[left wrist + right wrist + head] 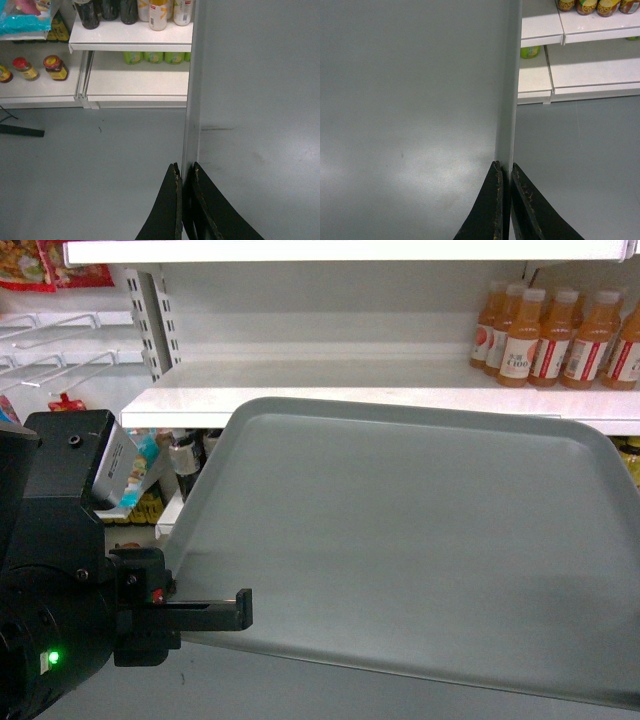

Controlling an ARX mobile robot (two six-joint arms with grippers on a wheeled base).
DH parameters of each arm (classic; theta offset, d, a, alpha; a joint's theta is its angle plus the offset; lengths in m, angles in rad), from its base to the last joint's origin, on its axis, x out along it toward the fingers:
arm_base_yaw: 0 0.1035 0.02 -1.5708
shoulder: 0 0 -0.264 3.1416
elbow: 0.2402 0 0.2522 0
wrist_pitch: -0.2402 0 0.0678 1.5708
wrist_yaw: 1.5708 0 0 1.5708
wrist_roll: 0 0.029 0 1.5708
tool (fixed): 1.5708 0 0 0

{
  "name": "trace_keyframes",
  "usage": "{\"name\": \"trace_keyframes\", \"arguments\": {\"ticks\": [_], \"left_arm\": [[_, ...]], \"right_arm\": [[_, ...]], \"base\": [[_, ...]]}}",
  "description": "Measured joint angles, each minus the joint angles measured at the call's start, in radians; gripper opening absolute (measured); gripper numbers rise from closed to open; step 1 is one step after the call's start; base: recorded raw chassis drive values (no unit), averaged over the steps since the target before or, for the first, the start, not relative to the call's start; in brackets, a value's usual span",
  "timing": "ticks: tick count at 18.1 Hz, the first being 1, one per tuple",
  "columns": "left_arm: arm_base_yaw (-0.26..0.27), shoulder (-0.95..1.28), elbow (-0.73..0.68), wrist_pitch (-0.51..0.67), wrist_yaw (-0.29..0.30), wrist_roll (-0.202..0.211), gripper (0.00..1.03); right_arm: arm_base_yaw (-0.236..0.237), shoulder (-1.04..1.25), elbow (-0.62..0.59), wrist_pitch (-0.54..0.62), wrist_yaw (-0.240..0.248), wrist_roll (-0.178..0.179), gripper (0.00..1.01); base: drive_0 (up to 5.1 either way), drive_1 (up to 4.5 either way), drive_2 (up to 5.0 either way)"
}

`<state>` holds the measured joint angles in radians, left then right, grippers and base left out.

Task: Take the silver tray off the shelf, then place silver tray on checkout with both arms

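Tray edges sit clamped in both end effectors. The silver tray [420, 550] is held in the air in front of the shelf [330, 395], its far rim overlapping the shelf's front lip in the head view, with grey floor [95, 160] showing below it in both wrist views.

The left end effector [185, 172] is closed on the tray's left rim: in its wrist view the two black fingers [167, 210] pinch the thin raised edge between them, with the tray's flat surface spreading to the right. In the head view this end effector [215, 612] meets the tray at its near left corner.

The right end effector [505, 170] is likewise closed on the opposite rim, the tray surface stretching away to its left; the head view does not show it.

Orange juice bottles [560, 335] stand on the shelf at the upper right, well behind the tray.
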<state>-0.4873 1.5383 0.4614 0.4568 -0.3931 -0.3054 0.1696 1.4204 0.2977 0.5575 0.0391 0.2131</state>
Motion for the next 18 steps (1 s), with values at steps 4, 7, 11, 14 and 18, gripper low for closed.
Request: {"name": "trace_keyframes", "arguments": {"ticks": [4,7,11,14,18], "left_arm": [[0.000,0.000,0.000,-0.003,0.001,0.000,0.03],[-0.001,0.000,0.000,-0.005,-0.002,0.000,0.03],[-0.001,0.000,0.000,0.001,-0.002,0.000,0.03],[-0.001,0.000,0.000,0.004,-0.005,0.000,0.03],[-0.001,0.000,0.000,-0.003,-0.005,0.000,0.03]], "right_arm": [[0.000,-0.001,0.000,-0.004,-0.001,0.000,0.03],[0.001,-0.001,0.000,-0.003,0.002,0.000,0.03],[0.000,-0.002,0.000,0.001,0.002,0.000,0.03],[0.000,-0.002,0.000,-0.002,0.003,0.000,0.03],[0.000,0.000,0.000,-0.005,0.002,0.000,0.03]], "base": [[0.1,-3.82,4.0],[0.1,-3.85,4.0],[0.0,-3.87,4.0],[0.0,-3.89,3.9],[0.0,-3.86,4.0]]}}
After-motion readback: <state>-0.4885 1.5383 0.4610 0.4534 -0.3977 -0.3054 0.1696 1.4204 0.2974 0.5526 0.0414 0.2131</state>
